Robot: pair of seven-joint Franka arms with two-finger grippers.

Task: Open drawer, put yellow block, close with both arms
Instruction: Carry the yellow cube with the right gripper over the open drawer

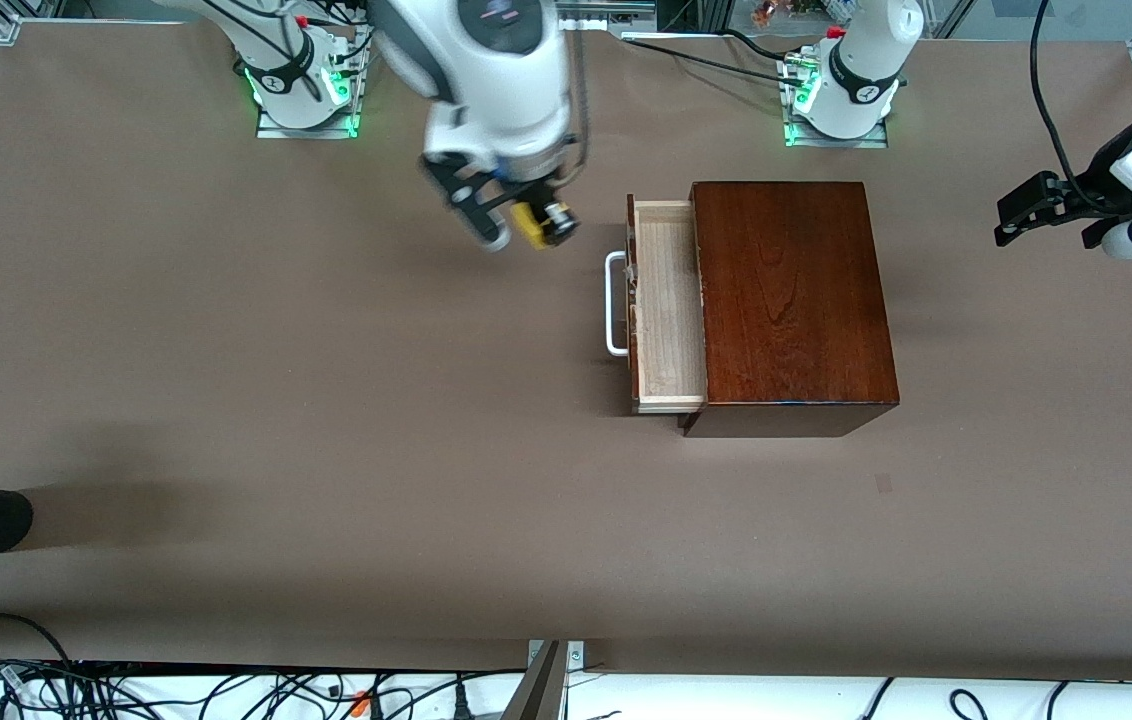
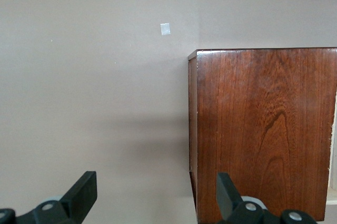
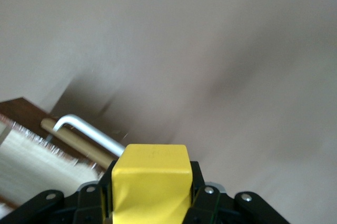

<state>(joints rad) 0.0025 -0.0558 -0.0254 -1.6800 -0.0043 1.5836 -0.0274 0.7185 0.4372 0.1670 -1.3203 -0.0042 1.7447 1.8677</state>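
Right tool grips yellow block over tabletop; carry it above open drawer before releasing. Left tool waits, fingers apart.

I see a brown table under even light, a small pale tape square stuck on it, and tangled cables along its near edge.

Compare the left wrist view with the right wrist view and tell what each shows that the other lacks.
Only the left wrist view shows the open left gripper, the dark reddish-brown wooden box's polished top and a small pale square mark. Only the right wrist view shows the right gripper shut on the small bright yellow block, and the drawer's white bar handle. Both show the brown table.
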